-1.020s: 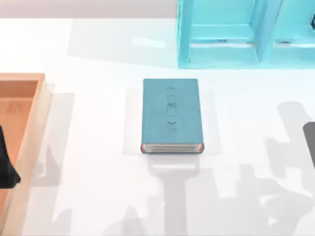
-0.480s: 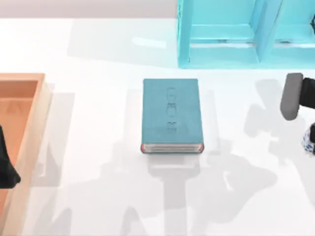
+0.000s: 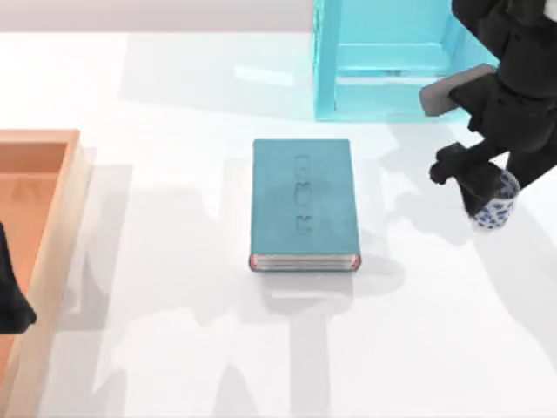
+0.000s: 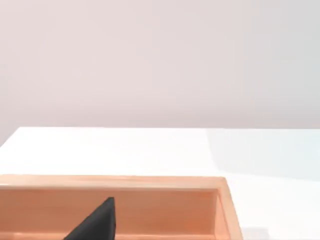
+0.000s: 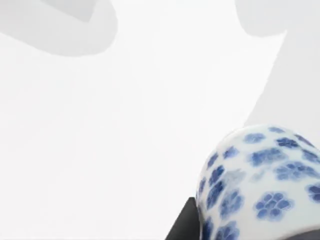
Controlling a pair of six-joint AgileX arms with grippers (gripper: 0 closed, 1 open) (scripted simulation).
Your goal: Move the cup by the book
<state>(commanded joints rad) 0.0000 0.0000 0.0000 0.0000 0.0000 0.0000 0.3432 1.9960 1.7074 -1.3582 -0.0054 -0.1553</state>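
The teal-blue book [image 3: 305,205] lies flat in the middle of the table, its pale page edges facing the front. The small white cup [image 3: 496,211] with blue speckles is to the right of the book, a clear gap apart from it. My right gripper [image 3: 481,188] comes down from the upper right and is shut on the cup. In the right wrist view the cup [image 5: 260,180] is close up with one dark finger [image 5: 182,227] against its side and white table beyond. My left gripper [image 3: 10,300] is parked at the left edge over the wooden tray.
A wooden tray [image 3: 54,218] stands at the left edge, its rim [image 4: 150,182] also in the left wrist view. A bright cyan shelf unit [image 3: 392,61] stands at the back right, just behind the right arm. White table surrounds the book.
My right arm has swung in from the right edge, and the cup has moved leftward and toward the back with it, closer to the book. The left arm and the book have not moved.
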